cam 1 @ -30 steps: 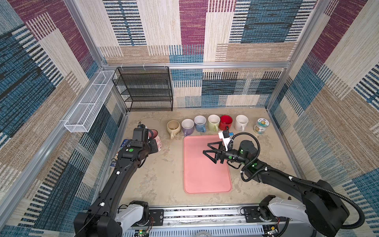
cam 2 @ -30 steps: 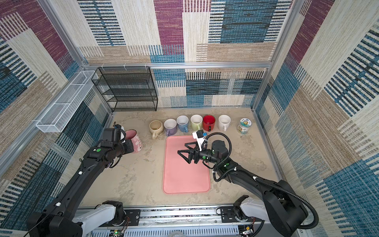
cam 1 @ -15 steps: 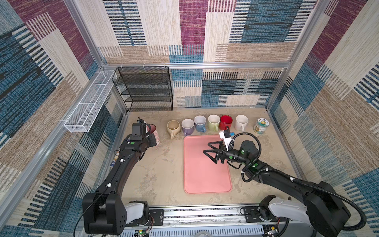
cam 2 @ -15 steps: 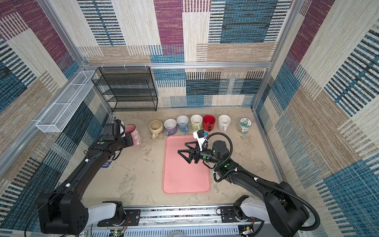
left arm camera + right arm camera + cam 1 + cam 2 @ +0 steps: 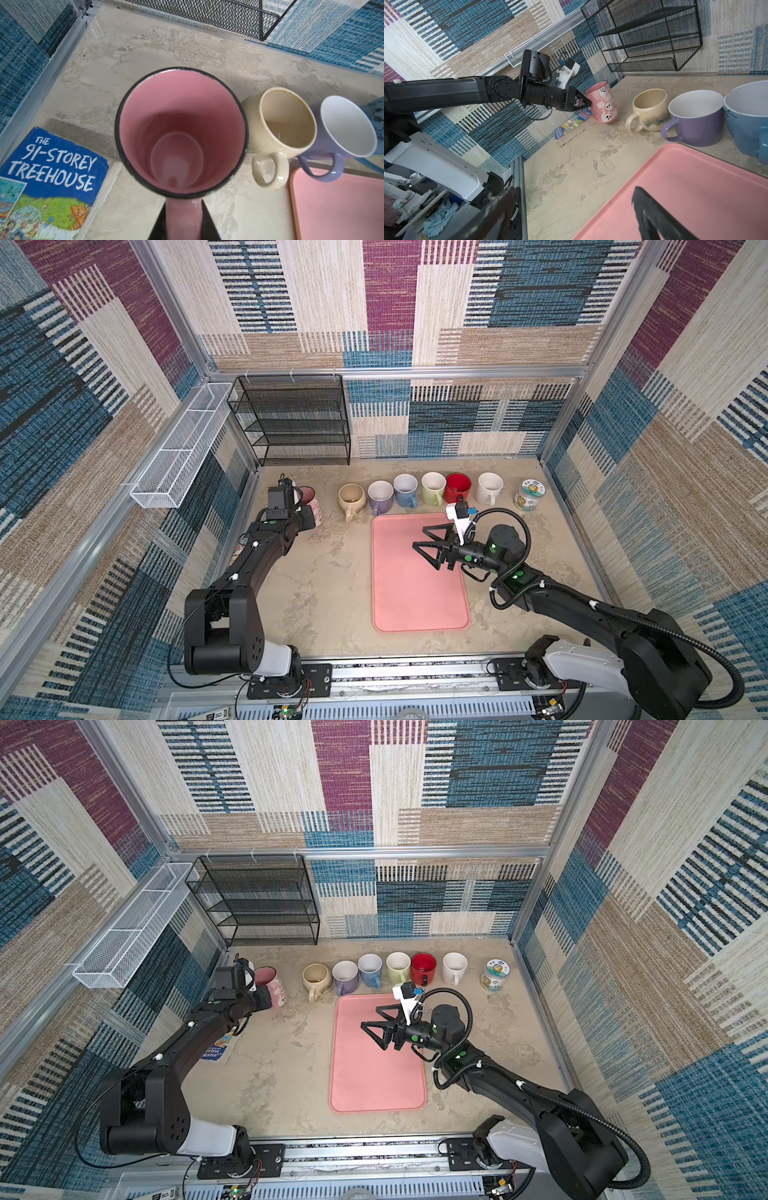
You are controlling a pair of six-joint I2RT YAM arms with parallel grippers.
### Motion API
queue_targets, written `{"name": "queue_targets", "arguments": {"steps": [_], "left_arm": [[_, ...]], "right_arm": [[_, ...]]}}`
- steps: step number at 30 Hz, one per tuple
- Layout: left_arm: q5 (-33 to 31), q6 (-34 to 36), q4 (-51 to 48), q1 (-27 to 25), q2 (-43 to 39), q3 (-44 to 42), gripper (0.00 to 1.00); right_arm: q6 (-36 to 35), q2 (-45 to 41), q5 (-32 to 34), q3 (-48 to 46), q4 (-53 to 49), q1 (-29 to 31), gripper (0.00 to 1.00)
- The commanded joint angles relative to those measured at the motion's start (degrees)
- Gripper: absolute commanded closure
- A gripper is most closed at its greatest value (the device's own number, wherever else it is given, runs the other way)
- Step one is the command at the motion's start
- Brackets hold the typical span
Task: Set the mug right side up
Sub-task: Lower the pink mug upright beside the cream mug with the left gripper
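At ten o'clock on the table (image 5: 332, 593), in a top view, mug (image 5: 309, 498) stands mouth-up, left gripper (image 5: 306, 515) at its eight. Right gripper (image 5: 419, 537) gapes wide over tray (image 5: 415, 605). Left wrist: fingers (image 5: 208, 226) pinch the handle (image 5: 184, 216). Right wrist: mug (image 5: 604, 104) stands upright.

Left gripper (image 5: 587, 102) reaches forward, jaws seemingly pinched narrow; right gripper (image 5: 419, 537) hovers, spread wide.

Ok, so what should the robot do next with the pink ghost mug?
Probably settle the pink mug flat on the table, then open the left end effector. The mug's mouth already faces up, but it seems to lean slightly and the end effector grips its handle.
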Motion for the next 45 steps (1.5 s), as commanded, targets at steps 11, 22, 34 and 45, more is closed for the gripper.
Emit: {"name": "queue_targets", "arguments": {"steps": [11, 22, 34, 45], "left_arm": [[4.1, 2.7, 11.8, -0.1, 10.4, 5.6, 1.00], [5.2, 3.7, 11.5, -0.5, 14.4, 8.7, 1.00], [3.0, 6.1, 10.9, -0.9, 12.4, 5.3, 0.82], [2.0, 6.3, 6.3, -2.5, 10.7, 6.4, 0.68]], "right_arm": [[-2.2, 0.2, 2.3, 0.2, -0.1, 0.0, 0.09], [-2.7, 1.0, 3.0, 0.3, -0.3, 0.0, 0.09], [-3.0, 1.3, 4.3, -0.4, 0.4, 0.0, 0.09], [-4.3, -1.8, 8.1, -1.6, 0.0, 0.0, 0.09]]}}
